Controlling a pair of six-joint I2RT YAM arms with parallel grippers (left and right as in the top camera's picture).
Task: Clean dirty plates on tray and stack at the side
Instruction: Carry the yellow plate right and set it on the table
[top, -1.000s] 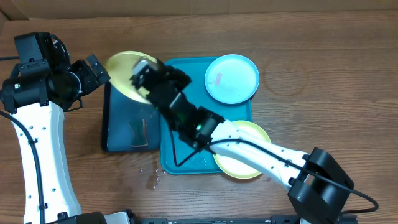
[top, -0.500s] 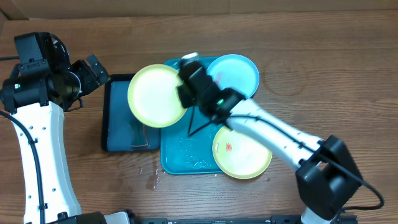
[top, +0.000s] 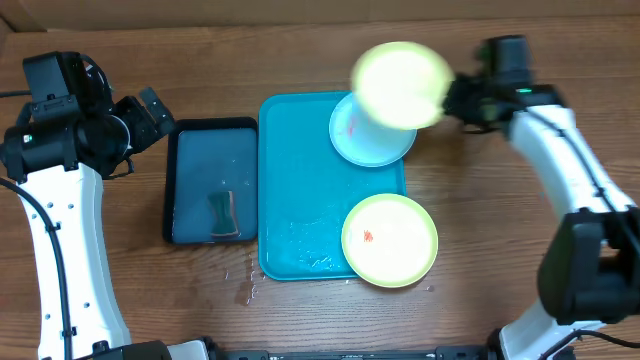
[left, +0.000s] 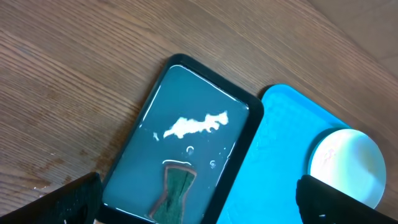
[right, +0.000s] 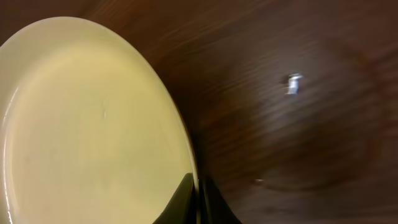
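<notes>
My right gripper has its jaws clenched on the rim of a yellow-green plate. The plate is round, so it has no long axis; its face points upward, blurred. The disc stretches out ahead of my fingertips, above the light blue plate on the turquoise tray. A second yellow-green plate, smeared orange, overhangs that tray's corner. My left gripper is spread wide, with the dark tray and a green sponge ahead of it.

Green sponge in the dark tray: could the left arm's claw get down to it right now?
Probably yes. The left claw hangs open just beside the dark tray, nothing covers the green sponge in it, and the right claw is far off, shut on a yellow plate.
</notes>
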